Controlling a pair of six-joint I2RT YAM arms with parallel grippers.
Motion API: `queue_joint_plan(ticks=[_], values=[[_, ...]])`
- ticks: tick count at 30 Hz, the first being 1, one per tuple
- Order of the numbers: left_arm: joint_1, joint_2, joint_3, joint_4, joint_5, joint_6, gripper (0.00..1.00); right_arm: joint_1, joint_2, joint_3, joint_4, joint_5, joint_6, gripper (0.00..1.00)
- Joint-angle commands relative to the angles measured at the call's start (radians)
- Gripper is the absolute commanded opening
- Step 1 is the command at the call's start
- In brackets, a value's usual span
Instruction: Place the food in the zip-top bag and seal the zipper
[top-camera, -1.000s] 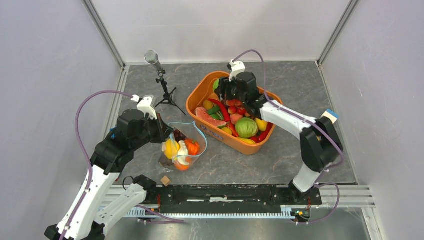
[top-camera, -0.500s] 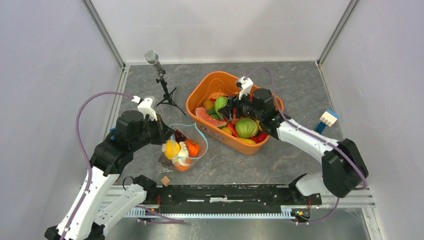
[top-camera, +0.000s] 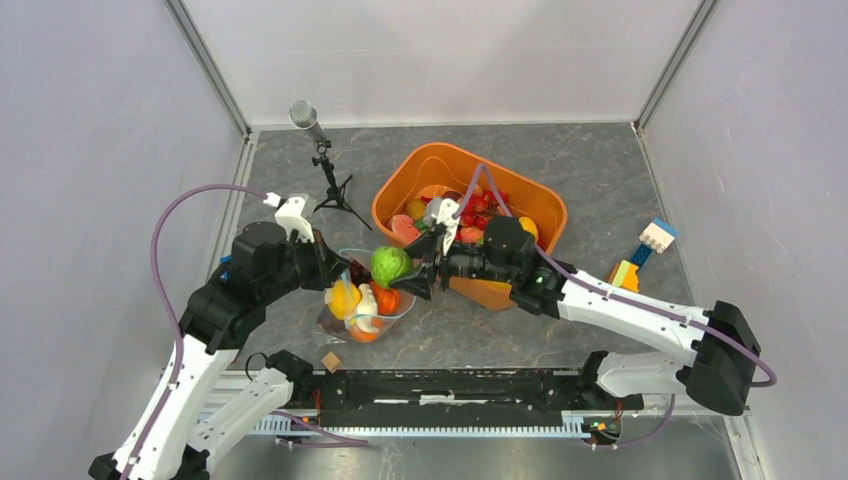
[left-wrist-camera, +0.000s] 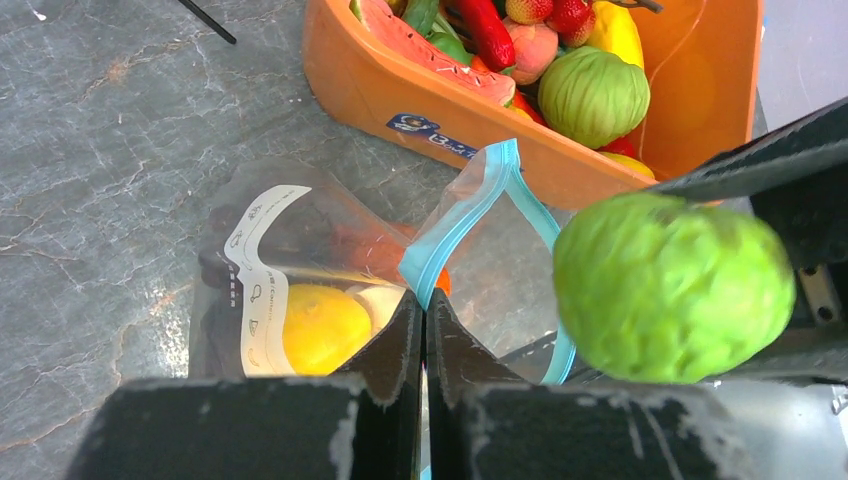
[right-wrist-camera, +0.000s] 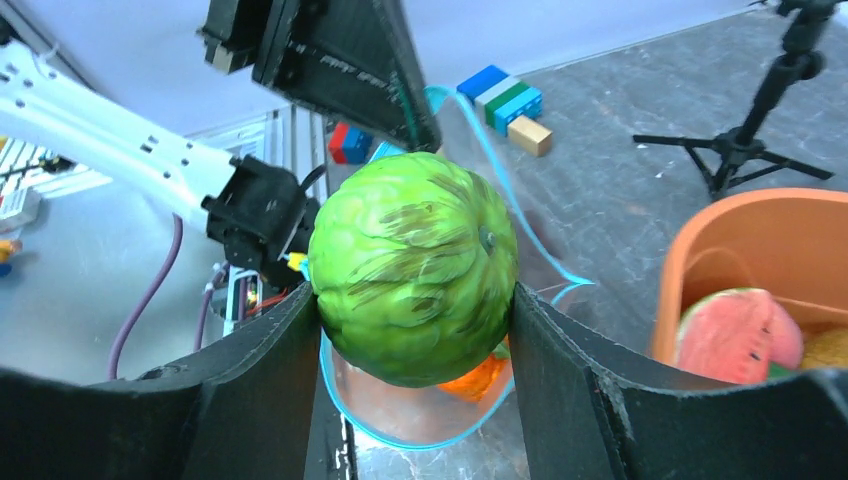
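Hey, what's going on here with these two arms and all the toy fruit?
Two robot arms are packing toy food into a clear zip-top bag. The left tool pinches the bag's teal zipper strip, holding the mouth open. The right tool is clamped on a green round fruit, held over that opening and not yet released. A yellow piece and a few others lie inside, more sit in the orange bin, and the bag is unsealed.

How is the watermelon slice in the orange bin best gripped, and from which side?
Likely from above, pinching across the wedge at mid-length: the watermelon slice lies red face up along the bin wall, with a red chili beside it.
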Motion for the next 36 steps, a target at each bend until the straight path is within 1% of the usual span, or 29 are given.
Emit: queue_joint_plan(ticks=[1,3,8,13,15,18,19,21,23,26,27,29,31,34,36], values=[[0.003,-0.027,0.005,0.068,0.031,-0.026,0.04,0.065,0.038,0.049,-0.048,0.092,-0.083,0.45],[0.003,-0.03,0.006,0.066,0.033,-0.027,0.04,0.097,0.08,0.097,-0.107,0.134,-0.114,0.46],[0.003,-0.033,0.009,0.064,0.053,-0.031,0.03,0.163,0.188,0.219,-0.236,0.333,-0.168,0.49],[0.003,-0.041,0.013,0.064,0.06,-0.036,0.04,0.214,0.274,0.289,-0.263,0.541,-0.192,0.52],[0.002,-0.043,0.016,0.064,0.062,-0.037,0.04,0.237,0.305,0.31,-0.272,0.544,-0.233,0.56],[0.003,-0.041,0.017,0.063,0.062,-0.039,0.04,0.263,0.351,0.356,-0.343,0.503,-0.285,0.6],[0.003,-0.042,0.016,0.064,0.06,-0.038,0.04,0.271,0.357,0.365,-0.355,0.501,-0.307,0.63],[0.003,-0.043,0.014,0.064,0.054,-0.039,0.04,0.278,0.351,0.365,-0.354,0.52,-0.317,0.71],[0.003,-0.044,0.013,0.064,0.045,-0.04,0.04,0.278,0.318,0.346,-0.333,0.541,-0.316,0.84],[0.003,-0.048,0.012,0.064,0.035,-0.042,0.04,0.277,0.24,0.286,-0.26,0.522,-0.316,0.96],[0.003,-0.047,0.011,0.064,0.032,-0.042,0.04,0.275,0.214,0.26,-0.231,0.509,-0.31,0.98],[0.003,-0.05,0.009,0.066,0.024,-0.043,0.04,0.269,0.164,0.222,-0.188,0.467,-0.294,0.98],[0.002,-0.049,0.008,0.068,0.024,-0.043,0.04,0.264,0.122,0.2,-0.175,0.464,-0.273,0.98],[0.003,-0.048,0.002,0.074,0.023,-0.043,0.04,0.261,0.056,0.151,-0.162,0.506,-0.242,0.98],[0.002,-0.046,-0.002,0.077,0.026,-0.045,0.04,0.258,0.013,0.11,-0.155,0.557,-0.23,0.95]])
